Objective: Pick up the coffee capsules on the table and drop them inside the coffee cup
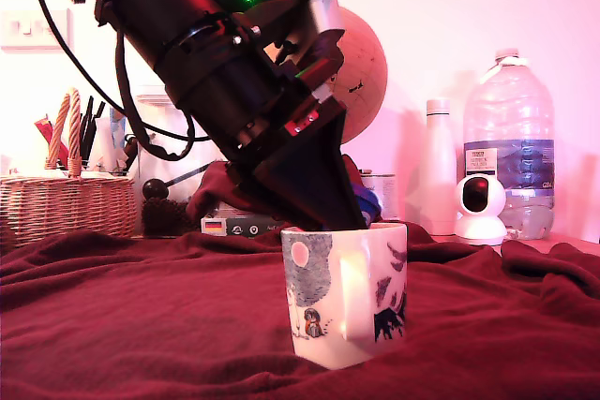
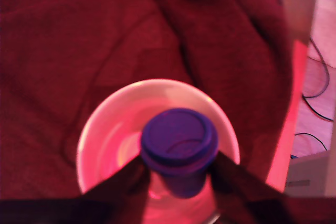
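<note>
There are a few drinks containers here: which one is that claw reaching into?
The white printed mug on the red cloth. The white bottle and clear water bottle stand behind, untouched.

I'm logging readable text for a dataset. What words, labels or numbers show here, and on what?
None can be read.
Water bottle label: print too small.
Box behind the mug: flag sticker and round marks, text blurred.
Mug: pictures only.
Capsule: no print visible.
</note>
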Controlling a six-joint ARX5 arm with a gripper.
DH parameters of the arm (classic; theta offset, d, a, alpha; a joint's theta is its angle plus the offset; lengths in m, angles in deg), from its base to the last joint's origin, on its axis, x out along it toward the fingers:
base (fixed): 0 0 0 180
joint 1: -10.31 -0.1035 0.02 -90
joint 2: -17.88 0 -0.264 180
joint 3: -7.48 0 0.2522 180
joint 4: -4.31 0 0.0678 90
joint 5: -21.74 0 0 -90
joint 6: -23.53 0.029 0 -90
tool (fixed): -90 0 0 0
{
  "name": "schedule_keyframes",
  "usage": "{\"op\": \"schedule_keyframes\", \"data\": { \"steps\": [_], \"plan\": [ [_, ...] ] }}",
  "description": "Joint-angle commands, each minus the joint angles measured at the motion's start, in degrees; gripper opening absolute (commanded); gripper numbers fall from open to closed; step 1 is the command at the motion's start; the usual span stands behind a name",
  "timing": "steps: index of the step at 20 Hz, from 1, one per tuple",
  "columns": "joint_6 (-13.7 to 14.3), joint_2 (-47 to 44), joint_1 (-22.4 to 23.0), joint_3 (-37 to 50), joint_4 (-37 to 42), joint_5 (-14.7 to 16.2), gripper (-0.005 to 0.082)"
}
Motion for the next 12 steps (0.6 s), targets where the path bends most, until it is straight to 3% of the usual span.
{"op": "schedule_keyframes", "data": {
  "steps": [1,12],
  "plan": [
    [-0.1,-1.0,0.3,-0.1,-0.1,-0.2,0.0646],
    [1.0,4.3,0.3,-0.1,-3.0,0.4,0.0635]
  ]
}}
